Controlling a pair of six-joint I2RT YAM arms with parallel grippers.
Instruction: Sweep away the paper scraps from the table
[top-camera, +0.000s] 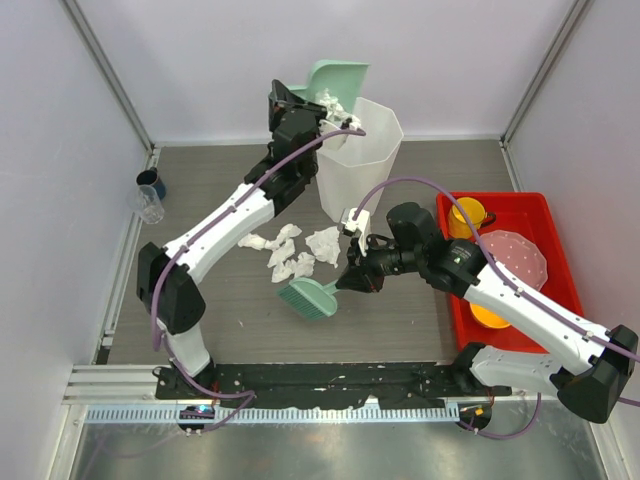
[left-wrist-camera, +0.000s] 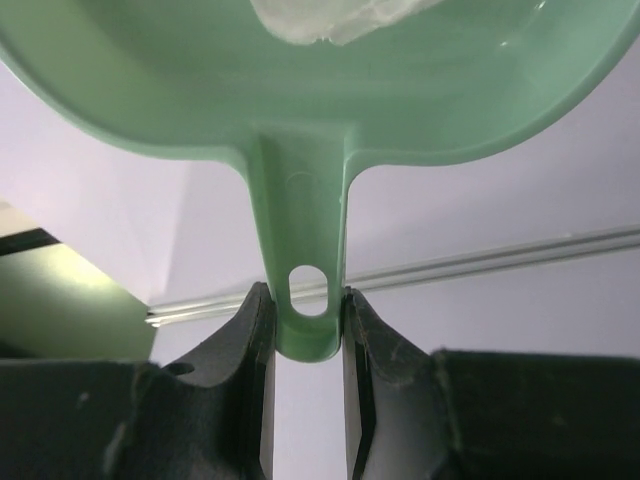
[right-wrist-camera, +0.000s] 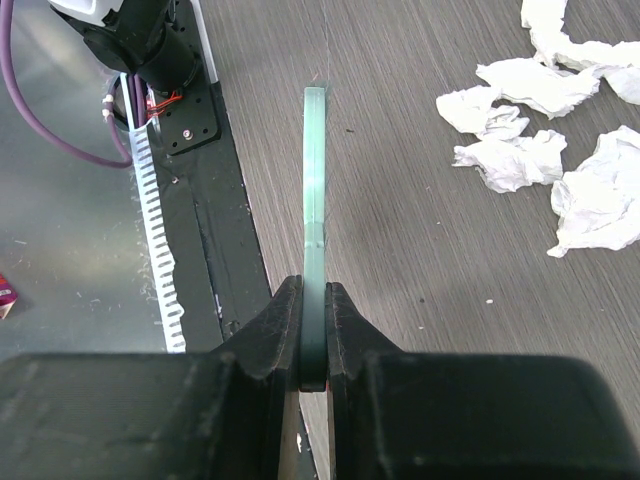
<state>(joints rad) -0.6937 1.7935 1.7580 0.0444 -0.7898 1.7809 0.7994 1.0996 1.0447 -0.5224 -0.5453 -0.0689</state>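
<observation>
My left gripper (top-camera: 298, 103) is shut on the handle of the green dustpan (top-camera: 340, 76), raised and tipped over the tall white bin (top-camera: 362, 150). White paper (top-camera: 330, 100) lies in the pan at the bin's rim. In the left wrist view the jaws (left-wrist-camera: 306, 300) clamp the handle (left-wrist-camera: 300, 220), with paper (left-wrist-camera: 330, 20) in the pan. My right gripper (top-camera: 352, 278) is shut on a green brush (top-camera: 308, 297), well above the table (top-camera: 420, 310). It shows edge-on in the right wrist view (right-wrist-camera: 315, 170), held by that gripper (right-wrist-camera: 313, 290). Several paper scraps (top-camera: 290, 250) lie behind the brush (right-wrist-camera: 510, 160).
A red tray (top-camera: 530, 205) with a yellow cup (top-camera: 467, 213), a pink plate (top-camera: 515, 255) and orange dishes sits at the right. A clear glass (top-camera: 148, 205) and a dark cup (top-camera: 150, 182) stand at the left edge. A metal rail (top-camera: 280, 412) runs along the front.
</observation>
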